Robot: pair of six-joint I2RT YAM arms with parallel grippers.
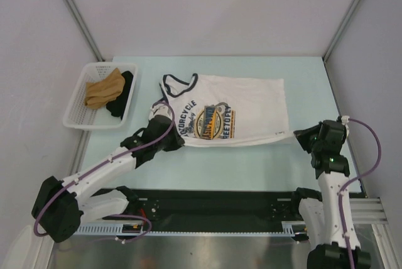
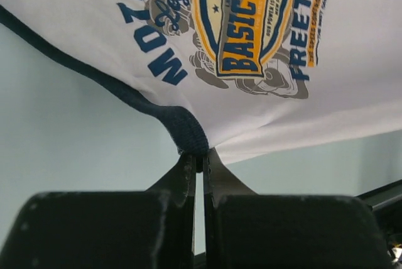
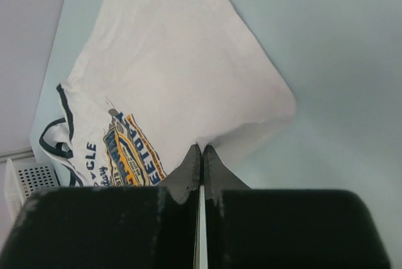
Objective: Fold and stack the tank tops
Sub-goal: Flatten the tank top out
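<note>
Tank top (image 1: 251,102), soft white cloth

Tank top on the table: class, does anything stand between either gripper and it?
Nothing visible does. The left gripper is shut on the navy-trimmed edge of the tank top, and the right gripper is shut on its white near edge. The basket sits apart at far left.

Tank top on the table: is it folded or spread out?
Spread out: tank top is partly lifted, print up; left gripper and right gripper pinch its near edge.
</note>
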